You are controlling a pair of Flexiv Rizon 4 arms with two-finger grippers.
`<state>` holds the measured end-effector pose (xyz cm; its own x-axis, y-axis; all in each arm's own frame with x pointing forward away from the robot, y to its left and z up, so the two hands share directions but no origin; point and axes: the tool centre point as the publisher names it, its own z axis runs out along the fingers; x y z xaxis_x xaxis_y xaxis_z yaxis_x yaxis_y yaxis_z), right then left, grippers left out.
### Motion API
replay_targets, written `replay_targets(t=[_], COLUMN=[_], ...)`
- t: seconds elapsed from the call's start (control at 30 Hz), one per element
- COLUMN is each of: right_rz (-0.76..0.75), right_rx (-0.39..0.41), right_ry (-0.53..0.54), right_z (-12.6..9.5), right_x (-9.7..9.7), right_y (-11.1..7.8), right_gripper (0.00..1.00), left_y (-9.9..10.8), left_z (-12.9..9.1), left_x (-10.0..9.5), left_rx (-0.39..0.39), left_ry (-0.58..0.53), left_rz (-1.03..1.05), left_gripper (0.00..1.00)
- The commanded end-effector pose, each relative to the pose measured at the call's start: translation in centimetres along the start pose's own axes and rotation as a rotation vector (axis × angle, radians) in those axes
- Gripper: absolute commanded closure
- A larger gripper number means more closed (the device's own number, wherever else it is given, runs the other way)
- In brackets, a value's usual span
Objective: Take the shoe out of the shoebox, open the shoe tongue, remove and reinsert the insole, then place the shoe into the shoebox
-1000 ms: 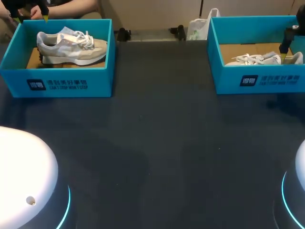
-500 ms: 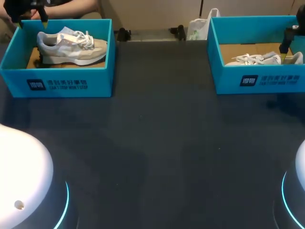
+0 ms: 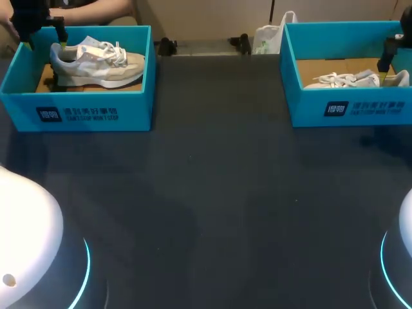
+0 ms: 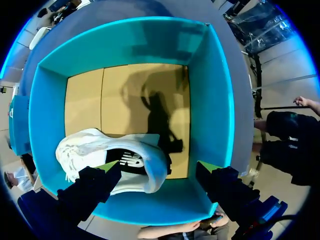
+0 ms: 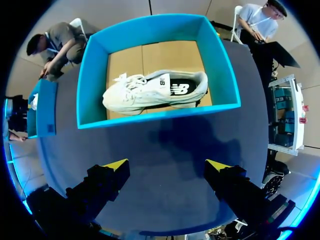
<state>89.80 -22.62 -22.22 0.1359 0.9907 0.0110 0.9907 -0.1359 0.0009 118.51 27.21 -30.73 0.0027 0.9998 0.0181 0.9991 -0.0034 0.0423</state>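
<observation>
Shoe [image 3: 96, 63] is seen lying in the box [image 3: 90, 112] at upper left, with the left gripper [image 4: 157, 169] held above its heel end, fingers apart. At upper right, the right gripper [image 5: 167, 166] is held likewise spread, with a second shoe [image 5: 155, 91] in a second box [image 5: 150, 117] ahead of it.

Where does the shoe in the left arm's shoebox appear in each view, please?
Head view: shoe in the left shoebox, far left corner.
Left wrist view: just ahead of the left hand, by the box's near wall.
Right wrist view: too small to tell.
Shared landmark: the blue left shoebox.
</observation>
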Motion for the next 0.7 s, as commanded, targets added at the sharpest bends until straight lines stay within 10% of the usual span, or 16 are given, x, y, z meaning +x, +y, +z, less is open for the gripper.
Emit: replay_targets(t=[0.03,0.7], right_rz=[0.0,0.0], right_rx=[-0.002,-0.002], right_ry=[0.0,0.0], right_z=[0.0,0.0], right_x=[0.0,0.0], right_y=[-0.1,-0.1], right_gripper=[0.0,0.0], left_y=[1.3,2.9], left_z=[1.5,5.5], left_x=[0.4,0.2], left_rx=[0.022,0.08], left_ry=[-0.001,-0.023], left_rz=[-0.004,-0.059], left_gripper=[0.0,0.05])
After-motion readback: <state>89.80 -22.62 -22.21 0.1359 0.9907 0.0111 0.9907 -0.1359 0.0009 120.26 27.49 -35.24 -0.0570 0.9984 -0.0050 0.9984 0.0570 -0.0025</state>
